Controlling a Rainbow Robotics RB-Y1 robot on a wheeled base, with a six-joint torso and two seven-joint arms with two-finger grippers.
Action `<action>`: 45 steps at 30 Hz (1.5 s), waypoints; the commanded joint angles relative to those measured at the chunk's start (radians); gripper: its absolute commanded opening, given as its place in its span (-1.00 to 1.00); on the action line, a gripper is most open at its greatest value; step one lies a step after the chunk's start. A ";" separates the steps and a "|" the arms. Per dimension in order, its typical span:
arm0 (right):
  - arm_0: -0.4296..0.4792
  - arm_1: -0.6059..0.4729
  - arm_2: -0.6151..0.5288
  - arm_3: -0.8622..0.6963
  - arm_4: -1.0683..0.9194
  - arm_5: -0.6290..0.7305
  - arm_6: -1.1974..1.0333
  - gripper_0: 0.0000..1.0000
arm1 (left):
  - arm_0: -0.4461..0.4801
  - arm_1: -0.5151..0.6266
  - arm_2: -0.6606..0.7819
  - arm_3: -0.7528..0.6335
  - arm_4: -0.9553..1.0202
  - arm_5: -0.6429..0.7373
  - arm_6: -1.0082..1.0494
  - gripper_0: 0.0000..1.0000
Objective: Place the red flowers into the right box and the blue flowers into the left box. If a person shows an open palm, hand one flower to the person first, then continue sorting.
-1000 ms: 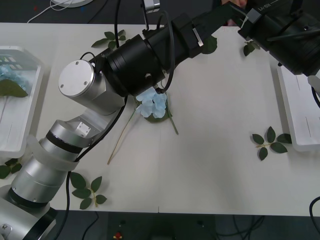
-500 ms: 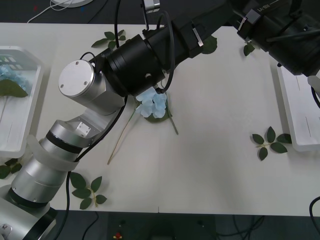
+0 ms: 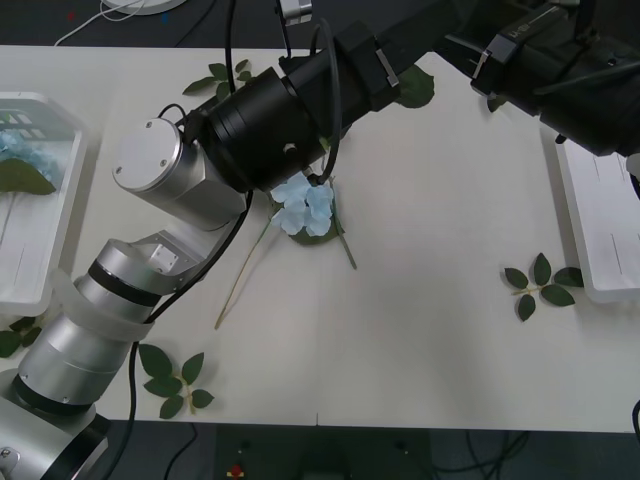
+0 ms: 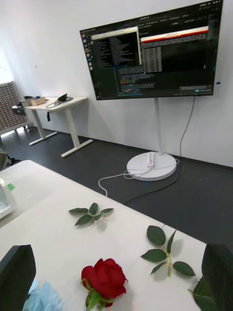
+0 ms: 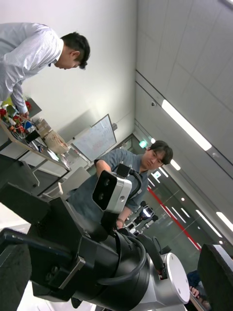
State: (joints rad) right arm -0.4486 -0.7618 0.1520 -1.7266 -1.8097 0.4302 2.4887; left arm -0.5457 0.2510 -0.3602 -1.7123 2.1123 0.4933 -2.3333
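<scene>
A red flower (image 4: 104, 279) lies on the table with my right gripper (image 4: 119, 248) open around the space above it, black fingers (image 4: 17, 274) wide apart. Beside it is a blue flower (image 4: 42, 299), which also lies mid-table (image 3: 305, 208), half under my left arm (image 3: 270, 125). Another blue flower (image 3: 12, 150) rests in the left box (image 3: 60, 215). The right box (image 3: 600, 235) sits at the table's right edge, partly covered by my right arm (image 3: 560, 70). My left gripper (image 5: 116, 252) is open, raised off the table, facing my right arm and holding nothing.
Loose green leaf sprigs lie at the far edge (image 3: 225, 78), at the right (image 3: 540, 285), at the front left (image 3: 172, 380) and beside the left box (image 3: 15, 335). Two more sprigs (image 4: 162, 250) lie beyond the rose. People stand beyond the table.
My left arm has shifted slightly toward the table's far edge, my right arm toward the near edge. The blue flower at mid-table has not moved.
</scene>
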 commanded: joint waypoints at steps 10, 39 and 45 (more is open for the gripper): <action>-0.039 -0.172 -0.040 -0.019 -0.132 0.190 0.042 1.00 | -0.161 0.258 0.023 -0.020 -0.038 0.036 0.101 1.00; 0.421 -0.441 -0.450 -0.283 -0.395 0.621 0.151 1.00 | -0.372 0.648 0.135 -0.044 -0.529 1.134 1.372 1.00; 0.441 -0.439 -0.453 -0.266 -0.413 0.700 0.154 1.00 | -0.372 0.648 0.104 -0.050 -0.564 1.249 1.500 1.00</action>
State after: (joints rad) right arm -0.0182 -1.1585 -0.2748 -1.9847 -2.1947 1.0990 2.6095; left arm -0.8677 0.8579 -0.2527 -1.7263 1.5612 1.7203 -0.9364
